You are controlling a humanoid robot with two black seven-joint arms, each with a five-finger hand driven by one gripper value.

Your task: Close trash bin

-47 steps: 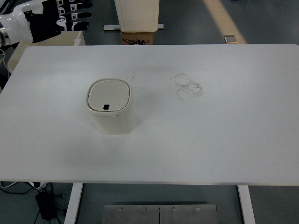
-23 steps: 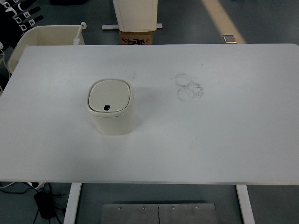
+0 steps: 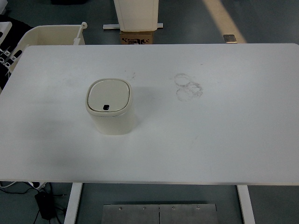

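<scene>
So the white table (image 3: 224, 140) is basically just me and one object right now. Big change over the last second: my left hand was up at the far-left corner, open-fingered, and it's pulled back to the left edge of the frame. My right hand doesn't show in the head view now, so I can't say whether fingers are apart or together on that side.

What that tells me: the trash bin (image 3: 110, 108) sits left of centre on the table, upright, and its lid (image 3: 108, 95) looks flat and flush in the rim. I'd call the job done, arm just retreating.

Orientation: the bin is a rounded-square tub, long axis straight up, mouth facing the ceiling. The little dark latch (image 3: 106, 107) is on the lid's near edge, so the front faces my side.

Small stuff: some faint ring marks (image 3: 188, 87) right of the bin, well apart from it.
</scene>
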